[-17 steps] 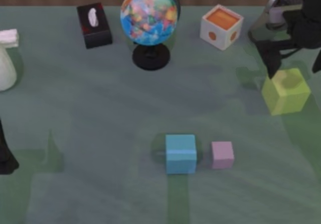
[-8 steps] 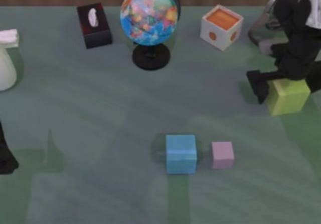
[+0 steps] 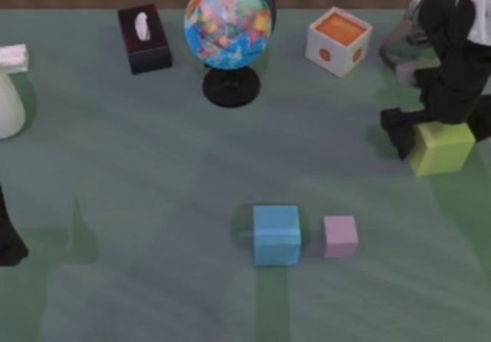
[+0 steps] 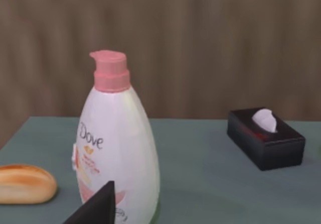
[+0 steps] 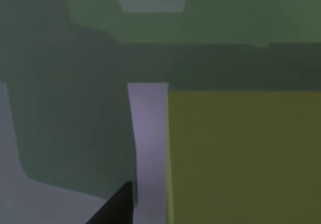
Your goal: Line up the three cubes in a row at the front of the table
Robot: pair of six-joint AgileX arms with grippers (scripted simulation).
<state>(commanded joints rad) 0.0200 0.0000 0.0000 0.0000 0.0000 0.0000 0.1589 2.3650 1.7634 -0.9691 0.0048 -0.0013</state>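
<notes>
The large yellow-green cube (image 3: pixel 443 150) sits near the table's right edge. My right gripper (image 3: pixel 440 132) is lowered over it, open, with one dark finger (image 3: pixel 396 133) on its left side; the other finger is hidden. In the right wrist view a strip of table separates that fingertip (image 5: pixel 119 204) from the cube's face (image 5: pixel 241 158). The light-blue cube (image 3: pixel 276 235) and the small pink-lilac cube (image 3: pixel 340 236) stand side by side towards the front, a little apart. My left gripper (image 3: pixel 8 244) is parked at the left edge, open.
Along the back of the table (image 3: pixel 153 166) stand a black tissue box (image 3: pixel 144 39), a globe (image 3: pixel 229 39) and a white box with an orange top (image 3: pixel 338 41). A white Dove bottle (image 4: pixel 118 148) and a bread roll (image 4: pixel 25 184) are at the far left.
My right gripper has come down from behind the yellow-green cube to straddle it; over the last half second it barely shifted. The cubes and the left arm have not moved.
</notes>
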